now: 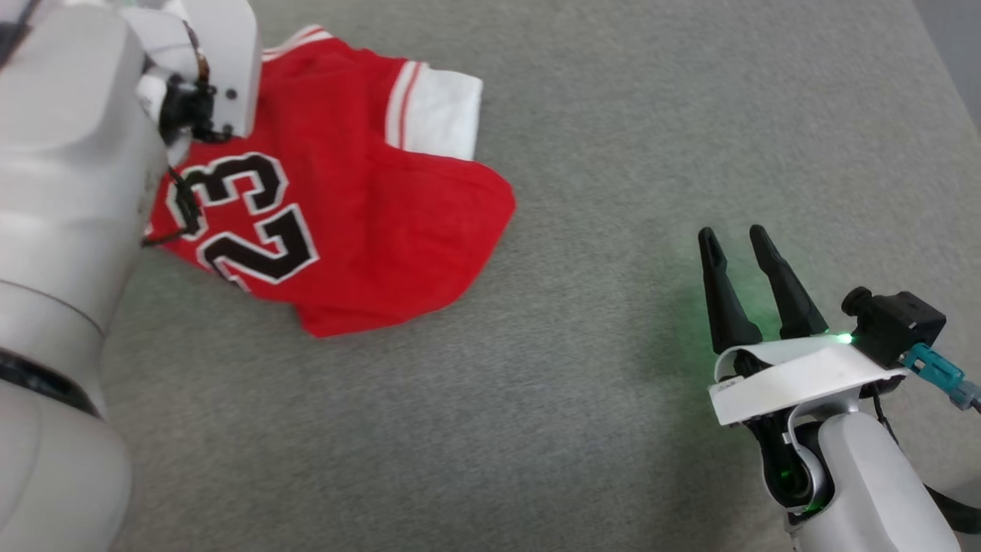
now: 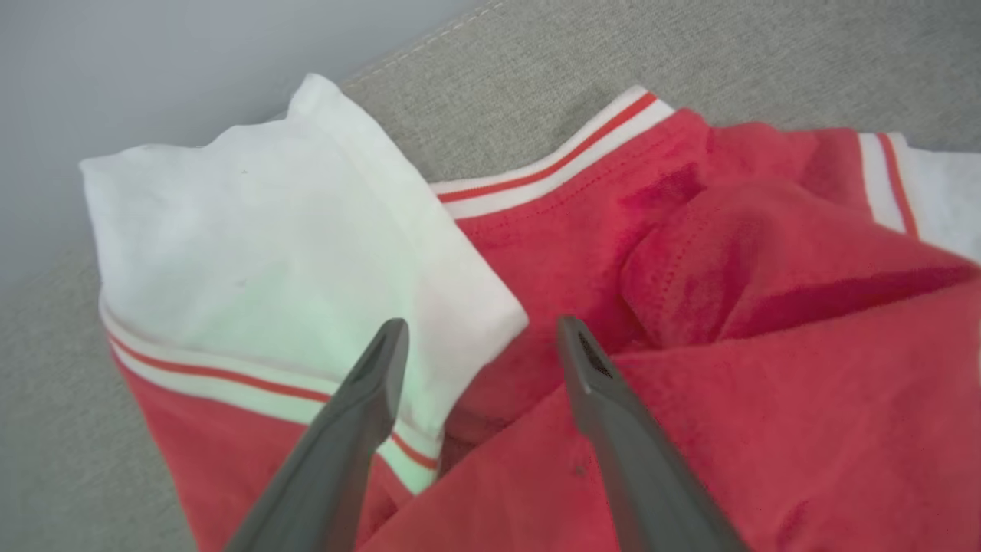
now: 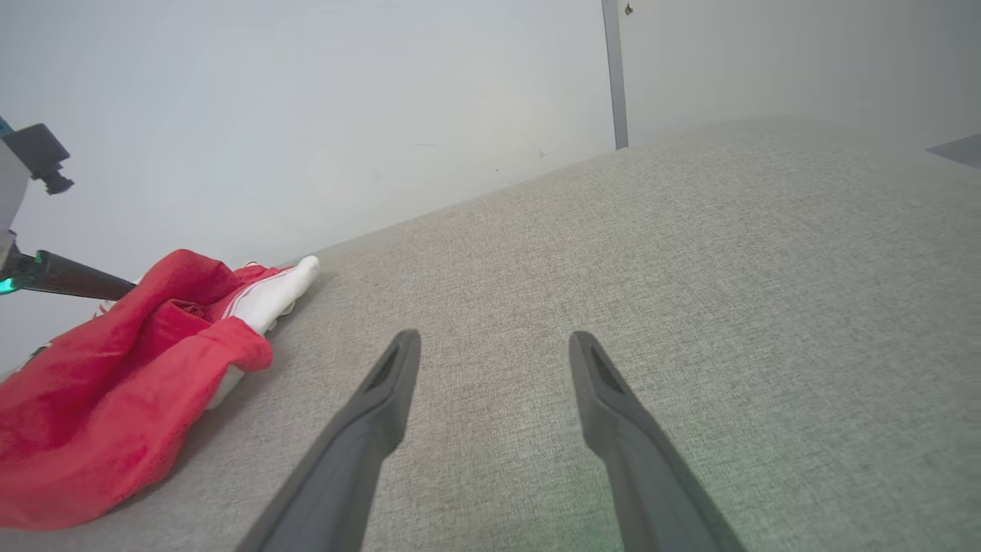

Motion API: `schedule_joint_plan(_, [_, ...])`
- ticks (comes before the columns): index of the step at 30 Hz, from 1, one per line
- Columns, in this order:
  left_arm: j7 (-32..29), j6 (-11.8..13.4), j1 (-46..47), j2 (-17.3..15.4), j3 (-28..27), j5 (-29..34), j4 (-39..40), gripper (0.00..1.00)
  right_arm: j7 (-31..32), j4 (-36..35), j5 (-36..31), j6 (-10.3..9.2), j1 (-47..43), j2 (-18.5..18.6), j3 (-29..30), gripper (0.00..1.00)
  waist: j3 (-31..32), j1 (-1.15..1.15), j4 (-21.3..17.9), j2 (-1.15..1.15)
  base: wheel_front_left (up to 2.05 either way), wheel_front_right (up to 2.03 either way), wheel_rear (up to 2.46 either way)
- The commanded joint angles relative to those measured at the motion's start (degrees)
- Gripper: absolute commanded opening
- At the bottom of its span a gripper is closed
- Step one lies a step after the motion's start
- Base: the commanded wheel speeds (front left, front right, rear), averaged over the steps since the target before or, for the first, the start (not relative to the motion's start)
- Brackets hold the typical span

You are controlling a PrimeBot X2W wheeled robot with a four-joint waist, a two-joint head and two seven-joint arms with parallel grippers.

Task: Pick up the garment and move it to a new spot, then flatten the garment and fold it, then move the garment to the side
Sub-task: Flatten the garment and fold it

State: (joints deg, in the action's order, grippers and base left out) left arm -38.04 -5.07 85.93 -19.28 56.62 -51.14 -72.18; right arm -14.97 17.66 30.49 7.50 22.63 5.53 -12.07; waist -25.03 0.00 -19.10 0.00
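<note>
Left gripper (image 2: 481,326) hangs released over the garment (image 1: 368,222), part-hidden behind its arm (image 1: 69,153); right gripper (image 1: 732,232) spread empty.

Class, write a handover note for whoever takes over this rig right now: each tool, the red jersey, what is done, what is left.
Left tool: open, over the garment, gripping nothing.
Right tool: open, empty, over bare grey surface.
Garment: bunched on the surface at the robot's left, number up.
Done: cannot tell whether it lies at its new spot.
Left: flatten, fold, move aside.
</note>
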Motion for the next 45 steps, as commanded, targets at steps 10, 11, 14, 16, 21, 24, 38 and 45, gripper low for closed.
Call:
schedule_joint_plan(10, [-0.7, 2.4, 1.4, -1.9, 0.6, 0.6, -0.9, 0.45, -0.3, -1.5, -0.3, -0.02, 1.1, -1.3, -0.2, 1.00, -3.3, 0.00, -4.0, 0.00, 0.00, 0.00, 0.00])
schedule_joint_plan(11, [-0.4, 2.6, 1.4, -2.0, 0.6, 0.6, -1.0, 0.25, -0.3, -1.6, -0.4, -0.02, 1.1, -1.3, -0.1, 1.00, -3.3, 0.00, -3.9, 0.00, 0.00, 0.00, 0.00])
schedule_joint_plan(14, [0.1, 2.5, 1.7, -1.7, 0.7, 0.5, -1.0, 0.00, -0.3, -1.8, -1.0, -0.02, 1.1, -1.3, -0.2, 1.00, -2.9, 0.00, -3.0, 0.00, 0.00, 0.00, 0.00])
schedule_joint_plan(16, [0.6, 2.4, 1.7, -1.5, 0.6, 0.3, -1.1, 0.00, -0.3, -1.7, -1.1, -0.02, 1.1, -1.2, -0.2, 1.00, -2.6, 0.00, -2.4, 0.00, 0.00, 0.00, 0.00])
schedule_joint_plan(21, [3.0, 2.0, 1.3, -0.5, -0.8, -1.2, -0.8, 0.00, -0.3, -1.5, -1.5, -0.02, 1.1, -0.7, -0.2, 1.00, -1.3, 0.00, -0.5, 0.00, 0.00, 0.00, 0.00])
schedule_joint_plan(24, [4.5, 0.9, 0.5, 0.8, -3.7, -4.6, -0.3, 0.00, -0.3, -1.1, -1.7, -0.02, 0.4, -0.1, -0.2, 1.00, 0.4, 0.00, 1.0, 0.00, 0.00, 0.00, 0.00])
schedule_joint_plan(38, [-11.9, -2.4, -13.2, -2.6, -4.8, -18.6, 26.8, 0.00, -0.3, -0.5, -1.9, -0.02, -3.6, 1.7, -0.3, 1.00, 8.3, 0.00, 8.0, 0.00, 0.00, 0.00, 0.00])
schedule_joint_plan(45, [-13.1, -0.6, -21.4, -8.9, -1.6, -17.4, 39.8, 0.00, -0.3, -0.8, -1.6, -0.02, -3.4, 1.5, -0.9, 1.00, 7.7, 0.00, 8.1, 0.00, 0.00, 0.00, 0.00])
